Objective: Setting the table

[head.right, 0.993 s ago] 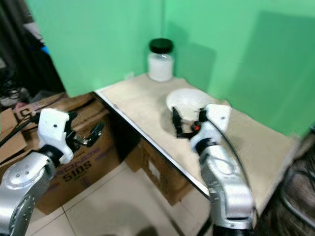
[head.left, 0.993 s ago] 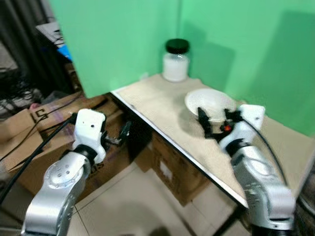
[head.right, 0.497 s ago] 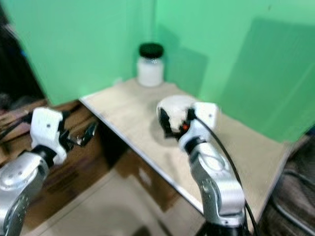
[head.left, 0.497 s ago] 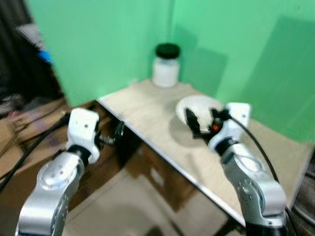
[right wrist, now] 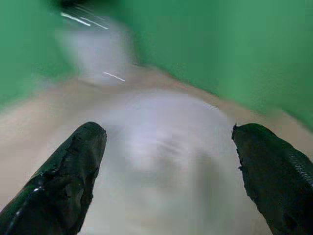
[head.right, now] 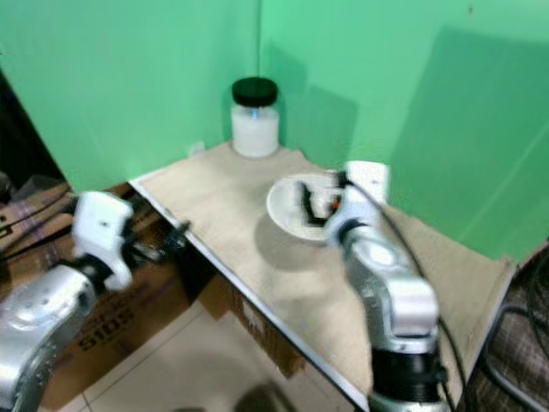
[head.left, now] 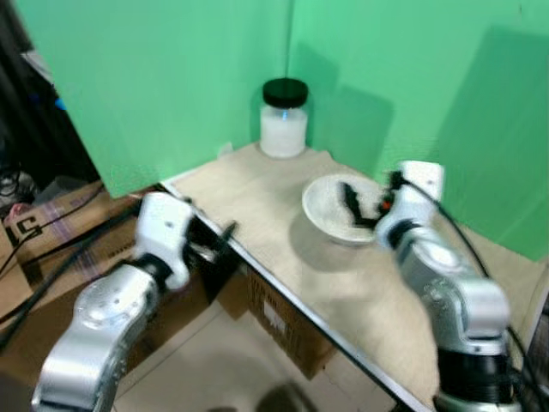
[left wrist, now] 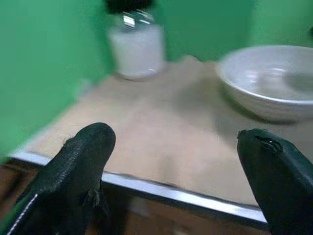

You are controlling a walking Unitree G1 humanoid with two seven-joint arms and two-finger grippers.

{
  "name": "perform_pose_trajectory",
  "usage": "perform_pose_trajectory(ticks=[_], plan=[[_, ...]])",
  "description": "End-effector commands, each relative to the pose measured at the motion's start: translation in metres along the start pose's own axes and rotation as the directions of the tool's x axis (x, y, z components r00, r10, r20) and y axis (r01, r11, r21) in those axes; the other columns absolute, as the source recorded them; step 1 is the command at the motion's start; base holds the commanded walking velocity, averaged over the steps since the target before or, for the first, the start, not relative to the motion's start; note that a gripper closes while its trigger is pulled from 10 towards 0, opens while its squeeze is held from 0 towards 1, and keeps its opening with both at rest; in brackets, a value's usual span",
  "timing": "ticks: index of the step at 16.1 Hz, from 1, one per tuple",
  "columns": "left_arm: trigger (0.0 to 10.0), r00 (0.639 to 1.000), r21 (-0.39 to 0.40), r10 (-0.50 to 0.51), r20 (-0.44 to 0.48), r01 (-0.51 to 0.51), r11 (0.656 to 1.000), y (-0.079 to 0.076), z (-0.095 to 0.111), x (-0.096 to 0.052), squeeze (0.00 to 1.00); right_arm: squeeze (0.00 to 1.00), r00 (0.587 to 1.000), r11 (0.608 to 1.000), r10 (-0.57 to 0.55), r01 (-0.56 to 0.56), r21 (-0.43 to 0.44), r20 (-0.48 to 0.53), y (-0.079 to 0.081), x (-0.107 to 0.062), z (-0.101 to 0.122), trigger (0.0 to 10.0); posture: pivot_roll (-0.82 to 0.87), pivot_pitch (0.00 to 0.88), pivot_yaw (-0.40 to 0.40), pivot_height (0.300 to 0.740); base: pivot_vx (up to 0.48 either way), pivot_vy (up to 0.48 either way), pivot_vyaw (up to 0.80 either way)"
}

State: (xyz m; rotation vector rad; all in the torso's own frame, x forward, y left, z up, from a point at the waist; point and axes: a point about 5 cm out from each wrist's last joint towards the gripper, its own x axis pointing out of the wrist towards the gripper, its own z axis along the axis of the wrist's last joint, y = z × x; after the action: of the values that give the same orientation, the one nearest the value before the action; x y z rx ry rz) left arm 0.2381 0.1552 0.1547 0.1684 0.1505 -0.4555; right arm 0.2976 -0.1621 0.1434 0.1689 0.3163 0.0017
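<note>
1. Table [head.left: 257, 184]: beige top with a metal near edge, set into a corner of green walls.
2. White bowl [head.left: 339, 210] rests on the table, right of centre, empty as far as can be seen. In the left wrist view its rim [left wrist: 266, 73] is plain and upright.
3. Jar [head.left: 283, 118], white contents and black lid, stands at the far corner of the table, well apart from the bowl.
4. Right gripper [head.left: 364, 209] is over the bowl, fingers spread wide and released; right wrist view shows both fingers [right wrist: 68, 181] apart with the bowl between them, nothing grasped. Contact with the rim cannot be told; frames are blurred.
5. Left gripper [left wrist: 173, 176] is just at the table's near-left edge, fingers apart, holding nothing.
6. Cardboard boxes [head.left: 51, 227] sit on the floor to the left, below the table.
</note>
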Motion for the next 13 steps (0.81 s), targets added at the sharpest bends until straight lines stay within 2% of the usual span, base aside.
perform_pose_trajectory(ticks=[1,2,3,5,8,9,12,13], plan=[[10.0,1.000,-0.007,-0.020,-0.011,0.020,1.000,0.001,-0.002,-0.001,0.00,1.00,0.998,0.998,-0.055,0.055,0.015,0.005,-0.004,0.007,0.006,10.0,0.15,0.000,0.012,0.740,0.000,0.000,0.00],[10.0,0.999,-0.007,-0.054,-0.005,0.054,0.999,-0.001,-0.001,-0.001,0.00,0.37,0.996,0.995,-0.092,0.092,0.037,0.001,-0.008,0.012,0.008,10.0,0.15,0.000,0.006,0.740,0.000,0.000,0.00],[10.0,0.997,-0.010,-0.082,0.002,0.082,0.997,-0.003,0.000,-0.003,0.00,0.00,0.993,0.992,-0.119,0.120,0.049,-0.029,-0.011,0.015,0.009,10.0,0.15,0.000,0.005,0.740,0.000,0.000,0.00],[10.0,0.995,-0.011,-0.096,-0.002,0.096,0.995,-0.002,0.000,-0.003,0.00,0.00,0.989,0.989,-0.134,0.138,0.057,-0.070,-0.014,0.024,0.009,10.0,0.15,0.000,0.006,0.740,0.000,0.000,0.00],[10.0,0.995,-0.018,-0.102,0.005,0.102,0.995,-0.001,0.000,-0.003,0.00,0.00,0.984,0.984,-0.090,0.112,0.139,-0.153,-0.012,0.036,0.001,10.0,0.14,0.000,0.011,0.740,0.000,0.000,0.00],[10.0,0.993,-0.010,-0.119,-0.003,0.119,0.993,-0.002,-0.001,-0.001,0.00,0.00,0.980,0.976,-0.081,0.115,0.183,-0.182,-0.013,0.045,-0.002,10.0,0.14,0.000,0.013,0.740,0.000,0.000,0.00],[10.0,0.992,-0.012,-0.129,-0.002,0.129,0.992,-0.002,-0.001,-0.001,0.00,0.00,0.979,0.971,-0.074,0.115,0.210,-0.191,-0.014,0.058,0.002,10.0,0.14,0.000,0.013,0.740,0.000,0.000,0.00],[10.0,0.991,-0.010,-0.132,-0.002,0.132,0.991,-0.003,-0.001,0.000,0.00,0.00,0.973,0.961,-0.045,0.104,0.256,-0.226,-0.012,0.063,0.000,10.0,0.15,0.000,0.009,0.740,0.000,0.000,0.00]])
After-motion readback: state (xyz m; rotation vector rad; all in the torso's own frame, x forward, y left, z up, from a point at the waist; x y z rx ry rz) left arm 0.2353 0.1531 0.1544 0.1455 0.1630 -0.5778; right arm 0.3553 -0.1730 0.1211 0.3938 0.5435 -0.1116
